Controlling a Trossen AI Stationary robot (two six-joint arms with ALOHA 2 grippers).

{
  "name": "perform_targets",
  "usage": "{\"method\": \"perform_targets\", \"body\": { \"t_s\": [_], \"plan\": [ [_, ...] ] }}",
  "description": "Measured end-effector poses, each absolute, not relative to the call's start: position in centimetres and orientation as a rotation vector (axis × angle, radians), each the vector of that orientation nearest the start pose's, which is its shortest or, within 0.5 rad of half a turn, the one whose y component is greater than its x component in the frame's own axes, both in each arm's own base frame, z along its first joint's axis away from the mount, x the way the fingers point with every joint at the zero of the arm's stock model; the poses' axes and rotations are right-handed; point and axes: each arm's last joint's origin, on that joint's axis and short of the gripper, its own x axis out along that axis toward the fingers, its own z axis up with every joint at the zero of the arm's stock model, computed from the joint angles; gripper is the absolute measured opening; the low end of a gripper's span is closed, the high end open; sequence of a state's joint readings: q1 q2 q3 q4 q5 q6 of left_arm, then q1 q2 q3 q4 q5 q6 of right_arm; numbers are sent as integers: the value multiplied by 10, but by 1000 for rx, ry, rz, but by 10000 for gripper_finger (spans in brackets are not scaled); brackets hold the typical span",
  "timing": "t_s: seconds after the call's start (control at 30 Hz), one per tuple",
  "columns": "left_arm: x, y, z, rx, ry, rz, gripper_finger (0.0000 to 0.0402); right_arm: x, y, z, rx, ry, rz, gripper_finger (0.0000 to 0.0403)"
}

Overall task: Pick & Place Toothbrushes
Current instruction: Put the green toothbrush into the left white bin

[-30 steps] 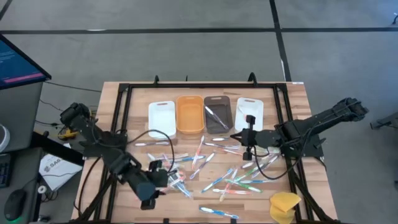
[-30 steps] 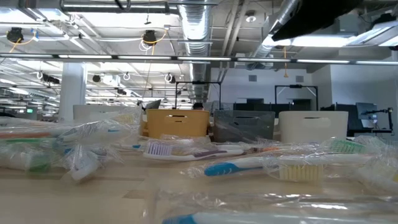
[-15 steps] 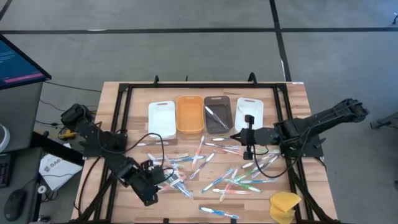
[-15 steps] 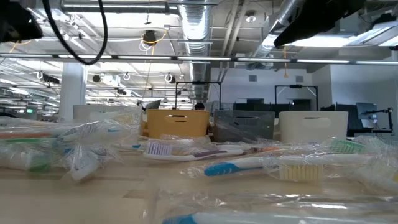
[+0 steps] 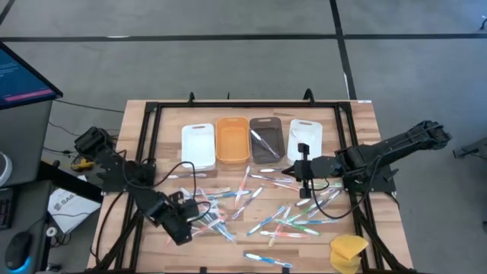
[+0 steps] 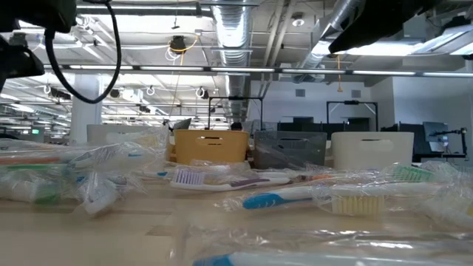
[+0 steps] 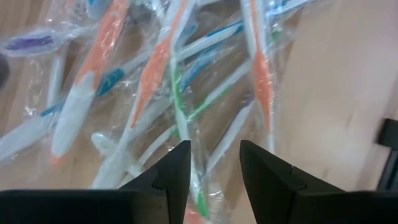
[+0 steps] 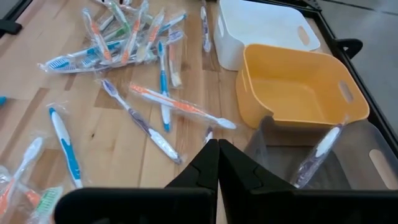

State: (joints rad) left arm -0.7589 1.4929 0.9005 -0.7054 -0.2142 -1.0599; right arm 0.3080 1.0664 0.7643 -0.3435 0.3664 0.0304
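Note:
Many wrapped toothbrushes [image 5: 251, 202] lie scattered flat on the wooden table, with white, blue, green and orange handles. My left gripper [image 5: 195, 214] hovers open over the left pile [image 7: 161, 87], its fingers standing above a green-handled one without touching it. My right gripper [image 5: 287, 169] is shut and empty, in front of the row of bins, near the grey bin [image 5: 266, 139]. One toothbrush [image 8: 317, 155] lies inside that grey bin.
Four bins stand in a row at the far side: white [image 5: 198, 144], orange [image 5: 233, 139], grey, and white [image 5: 305, 137]. A yellow sponge-like lump [image 5: 348, 251] sits at the near right corner. A black frame [image 5: 152, 122] borders the table.
My left gripper has shifted a little toward the far edge over the left pile, and its arm and cable have come into the top left of the low view. The toothbrushes have stayed where they were.

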Motion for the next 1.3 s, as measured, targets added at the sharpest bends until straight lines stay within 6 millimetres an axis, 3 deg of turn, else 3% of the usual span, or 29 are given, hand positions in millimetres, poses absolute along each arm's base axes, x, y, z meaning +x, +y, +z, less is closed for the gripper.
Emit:
{"method": "perform_targets", "body": {
  "t_s": [0.7,1.3],
  "plan": [
    [190,-170,172,-341,1222,224,131,211,59,260,-168,622,-59,1],
    [201,-167,148,-298,1274,301,131,211,59,260,-182,623,-55,1]
  ]
}}
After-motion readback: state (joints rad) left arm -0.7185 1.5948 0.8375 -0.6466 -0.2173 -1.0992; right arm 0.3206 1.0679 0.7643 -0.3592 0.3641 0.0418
